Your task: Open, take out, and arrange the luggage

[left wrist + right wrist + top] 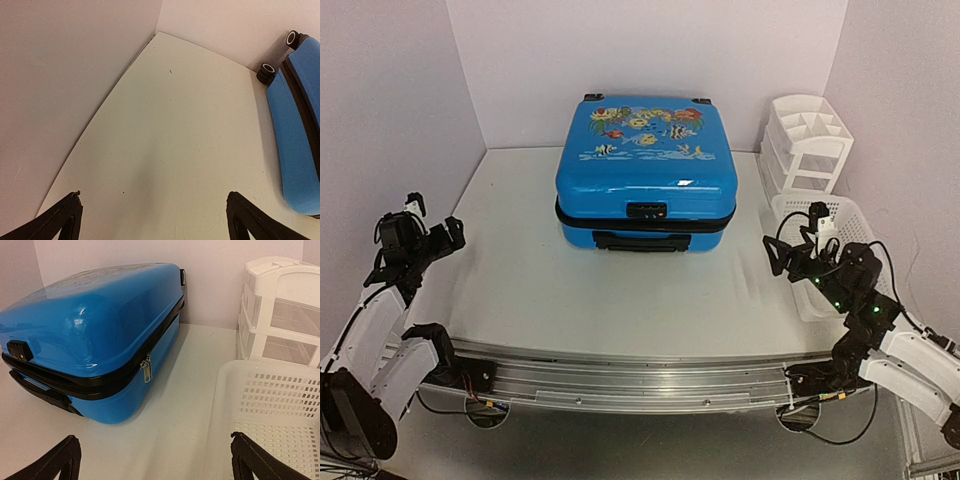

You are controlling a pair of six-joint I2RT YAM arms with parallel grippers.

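Both my left gripper (154, 200) and right gripper (154, 439) stand wide apart, empty. The bright blue hard-shell suitcase (646, 170) lies shut, lid up, mid-table beyond them. I judge my right should pinch the small silver zip pull (146, 369) at the near right corner and follow the black zip band (100, 382), left steadying the shell.

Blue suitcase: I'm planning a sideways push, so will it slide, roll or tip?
The suitcase lies flat on its broad side, so it will probably slide, not tip. Its wheels face the back wall, so rolling seems unlikely. The glossy hard shell looks stiff and probably slippery.
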